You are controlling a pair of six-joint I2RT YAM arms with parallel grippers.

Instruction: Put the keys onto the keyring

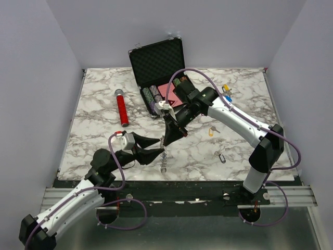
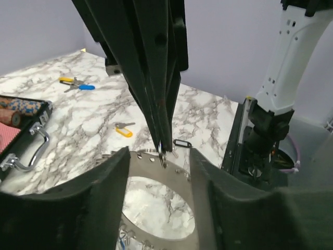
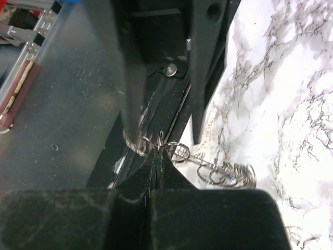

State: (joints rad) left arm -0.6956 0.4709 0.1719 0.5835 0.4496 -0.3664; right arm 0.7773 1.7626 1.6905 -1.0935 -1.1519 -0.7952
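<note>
Right gripper [image 1: 166, 137] clamped shut on keyring [image 1: 164, 160] top edge; left gripper [image 1: 161, 146] parted, straddling keyring. Looks like ring-holding step. Next: close left gripper on keyring, then open right one.

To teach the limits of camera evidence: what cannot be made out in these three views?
Top view: the key ring shows edge-on and tiny, so its keys cannot be counted.
Left wrist view: much of the ring sits behind the left pincer's fingers.
Right wrist view: the wire loops at the shut right pincer's tips are blurred; where one ends and the next begins is unclear.
</note>
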